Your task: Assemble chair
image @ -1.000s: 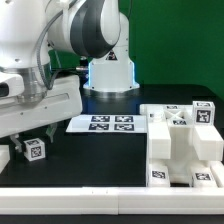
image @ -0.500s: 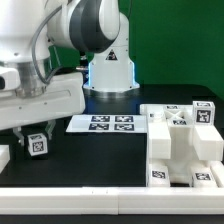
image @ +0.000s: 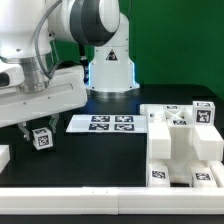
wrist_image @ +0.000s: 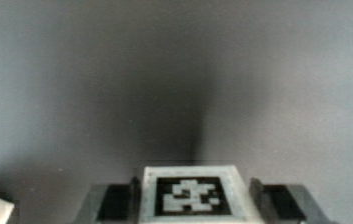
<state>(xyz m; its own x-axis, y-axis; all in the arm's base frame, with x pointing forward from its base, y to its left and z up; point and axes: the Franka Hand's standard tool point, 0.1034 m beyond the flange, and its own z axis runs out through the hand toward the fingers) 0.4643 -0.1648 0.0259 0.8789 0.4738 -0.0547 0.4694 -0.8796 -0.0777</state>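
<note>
Chair (image: 180, 145) stands part-built on the worktop (image: 100, 160) at the exterior view's right; my tool (image: 40, 128) grasps one tagged block (wrist_image: 198, 192), lifted well apart, not yet joined

Exterior view sits low at the worktop (image: 110, 165) edge, facing the robot base. Wrist view looks close down on the worktop. Both show the tagged block (image: 41, 138).

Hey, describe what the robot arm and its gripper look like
The arm is glossy white with rounded shells and dark grey joint rings, on a white base. The gripper has a boxy white body and dark fingers. A grey cable shows.
</note>
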